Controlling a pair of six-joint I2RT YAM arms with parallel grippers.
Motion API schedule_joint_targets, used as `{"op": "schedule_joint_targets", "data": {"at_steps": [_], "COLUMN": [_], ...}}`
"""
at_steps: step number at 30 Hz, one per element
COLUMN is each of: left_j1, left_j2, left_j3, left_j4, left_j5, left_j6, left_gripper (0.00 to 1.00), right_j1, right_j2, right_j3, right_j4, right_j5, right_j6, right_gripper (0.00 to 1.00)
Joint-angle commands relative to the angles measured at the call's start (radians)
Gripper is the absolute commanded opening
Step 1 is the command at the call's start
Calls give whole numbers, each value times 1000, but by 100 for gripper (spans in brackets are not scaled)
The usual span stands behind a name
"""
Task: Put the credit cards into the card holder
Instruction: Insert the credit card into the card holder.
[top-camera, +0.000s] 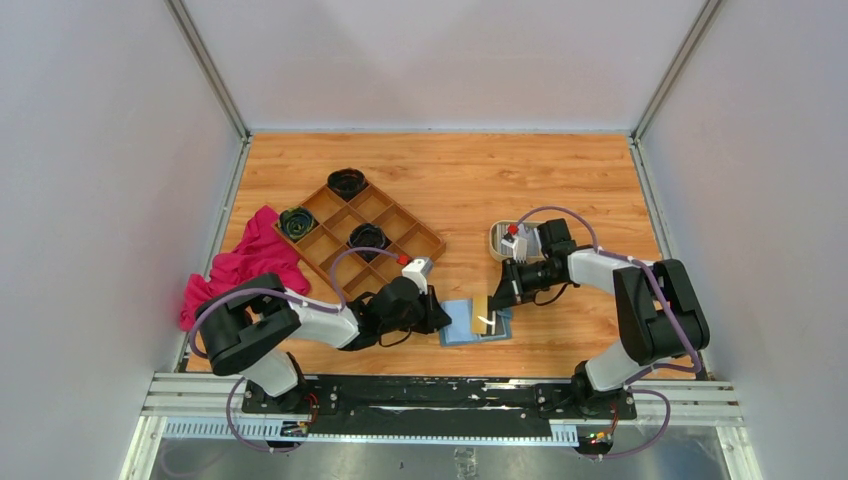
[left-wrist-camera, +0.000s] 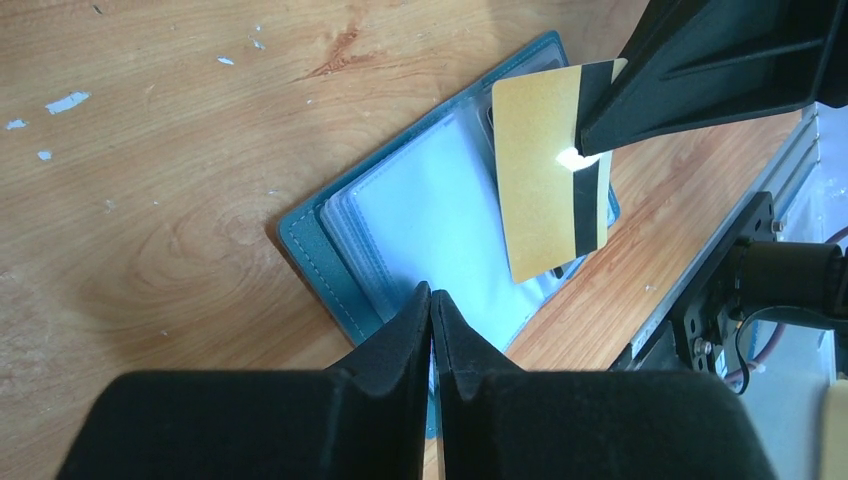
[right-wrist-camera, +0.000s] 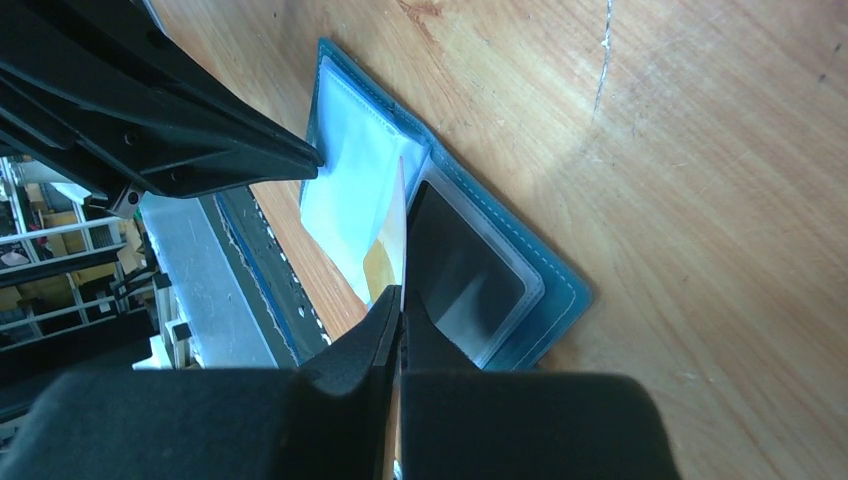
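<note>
Nearest us, by the front edge of the table (top-camera: 500, 170), the card holder (left-wrist-camera: 410, 215) lies open, clear sleeves up. The left claw (left-wrist-camera: 432, 300) is clenched, tips pressed together at the holder's left edge; we can't quite tell whether a sleeve is caught between them. Over the holder the right claw (right-wrist-camera: 400, 300) is clamped on a gold card (left-wrist-camera: 540, 190) with a black stripe, holding it on edge just above the sleeves. Farther back, a cream dish (top-camera: 497, 245) sits behind the right arm, a wooden tray (top-camera: 432, 240) lies left of centre, and a red cloth (top-camera: 250, 262) is bunched beside it
</note>
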Motion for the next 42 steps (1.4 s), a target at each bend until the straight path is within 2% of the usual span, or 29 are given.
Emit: {"op": "schedule_joint_targets", "data": {"at_steps": [1,14,24,42], "left_j1": [-6,-12,-12,-12], "left_j2": [19,38,38,46], "left_j3": [6,18,18,23], "left_j4": [-58,-57,-56,-57], "left_j5": [-33,-21,-24,-18], "left_j6": [3,9,8,14], "left_gripper": [7,6,6,6], "right_j1": [22,28,29,91], "right_j2": [14,17,-9,39], "right_j3": [-12,-41,-52,-52], "right_j4": [-6,112,135,49], "right_j5": [59,34,62,83], "right_j6": [43,165,176,134], "right_gripper": [0,0,0,0]}}
